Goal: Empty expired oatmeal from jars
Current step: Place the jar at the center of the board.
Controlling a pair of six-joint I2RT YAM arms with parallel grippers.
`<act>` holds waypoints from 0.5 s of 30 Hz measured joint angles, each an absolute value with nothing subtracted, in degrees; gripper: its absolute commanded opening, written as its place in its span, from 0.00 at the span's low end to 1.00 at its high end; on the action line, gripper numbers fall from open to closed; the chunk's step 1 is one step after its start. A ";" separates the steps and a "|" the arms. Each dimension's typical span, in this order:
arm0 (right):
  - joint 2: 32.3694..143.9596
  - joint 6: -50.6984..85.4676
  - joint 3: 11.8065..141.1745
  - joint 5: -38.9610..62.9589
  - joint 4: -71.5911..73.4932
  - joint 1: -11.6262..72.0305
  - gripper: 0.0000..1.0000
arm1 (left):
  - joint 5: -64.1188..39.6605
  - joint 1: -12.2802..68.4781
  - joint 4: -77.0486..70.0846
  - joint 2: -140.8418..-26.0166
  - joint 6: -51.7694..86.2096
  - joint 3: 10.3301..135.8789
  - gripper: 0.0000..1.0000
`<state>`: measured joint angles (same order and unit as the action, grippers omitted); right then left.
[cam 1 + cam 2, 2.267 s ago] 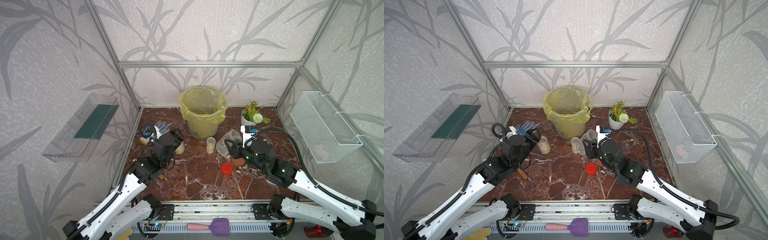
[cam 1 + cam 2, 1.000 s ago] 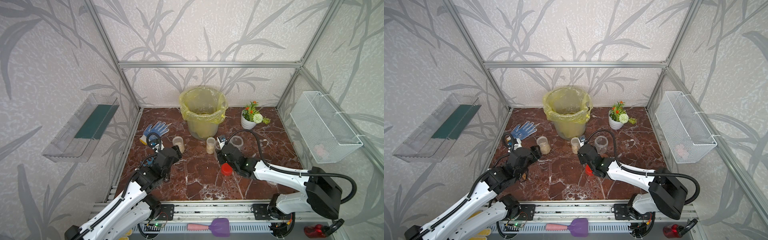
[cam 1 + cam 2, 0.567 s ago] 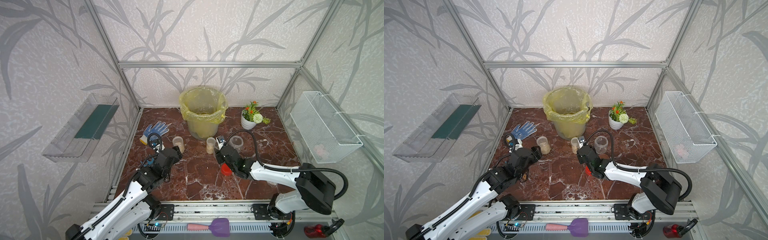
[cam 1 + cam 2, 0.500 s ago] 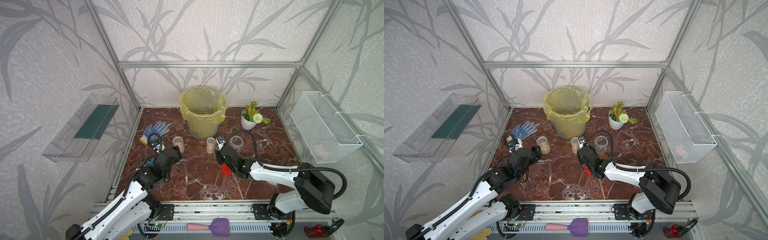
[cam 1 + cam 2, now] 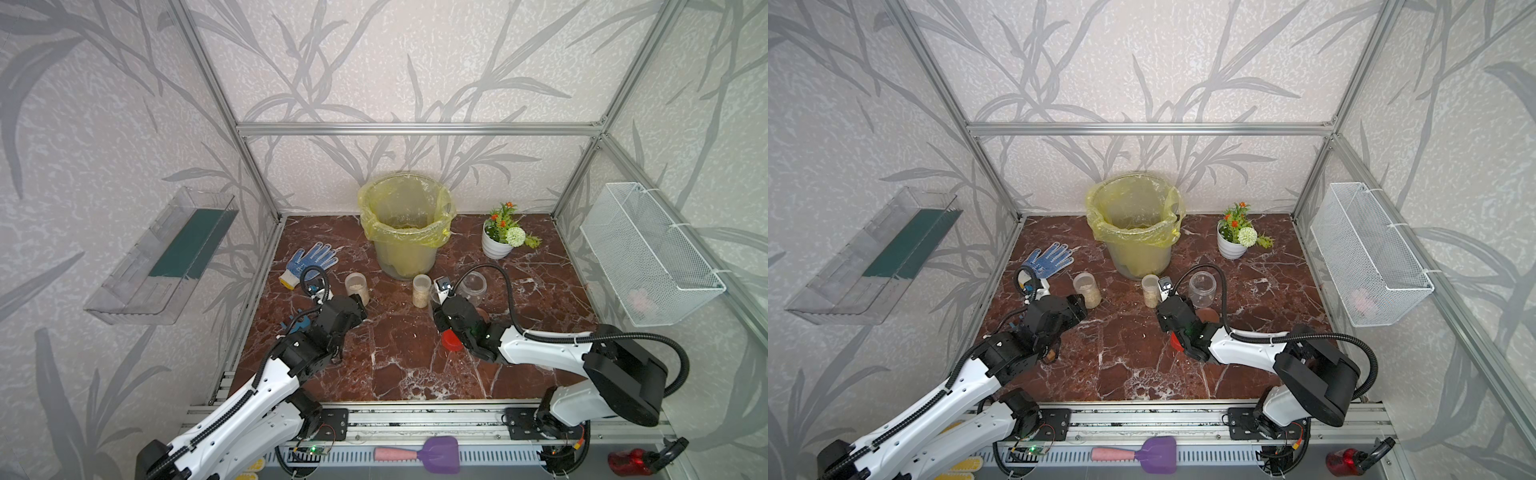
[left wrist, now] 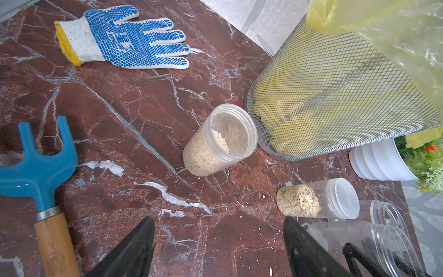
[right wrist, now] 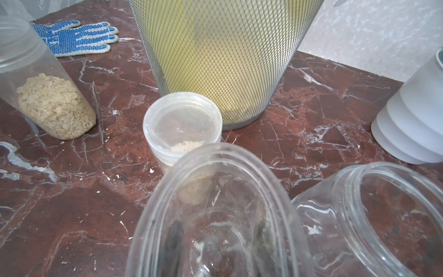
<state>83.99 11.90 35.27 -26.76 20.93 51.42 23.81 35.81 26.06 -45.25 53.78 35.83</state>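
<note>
right tool [image 7: 218,242] pinching empty jar [image 7: 215,191] in front of bin [image 5: 405,257]. left tool [image 6: 218,223] spread, holding nothing. open oat jar [image 6: 215,144], slim jar [image 6: 311,201] just before bin: likely light, rigid, slick; grip mid-wall, keep upright.

Glossy veined-stone tabletop [image 6: 119,108] — clear smooth plastic jars [image 6: 219,141], metal-mesh bin [image 6: 335,96], knitted cloth glove [image 6: 124,38].

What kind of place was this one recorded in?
Probably a staged robot test booth, not a real kitchen: aluminium frame holding leaf-patterned wall panels, a marble-look tabletop, and a mounting rail along the front.
</note>
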 measured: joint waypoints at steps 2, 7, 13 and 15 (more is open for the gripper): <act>83.99 11.88 34.04 -26.89 22.50 51.42 0.42 | 23.79 35.83 26.06 -45.25 53.69 35.83 0.81; 84.71 11.42 32.36 -26.98 25.47 51.42 0.48 | 23.70 35.81 26.06 -45.23 53.54 35.83 0.82; 86.37 10.41 31.94 -26.96 28.97 51.42 0.54 | 23.68 35.81 26.06 -45.19 53.56 35.62 0.82; 86.76 10.35 31.88 -26.98 29.58 51.42 0.55 | 23.68 35.81 26.04 -45.19 53.56 35.27 0.82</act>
<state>86.76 10.35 31.88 -26.98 29.58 51.42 23.68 35.81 26.04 -45.19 53.56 35.27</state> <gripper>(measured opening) 0.543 0.815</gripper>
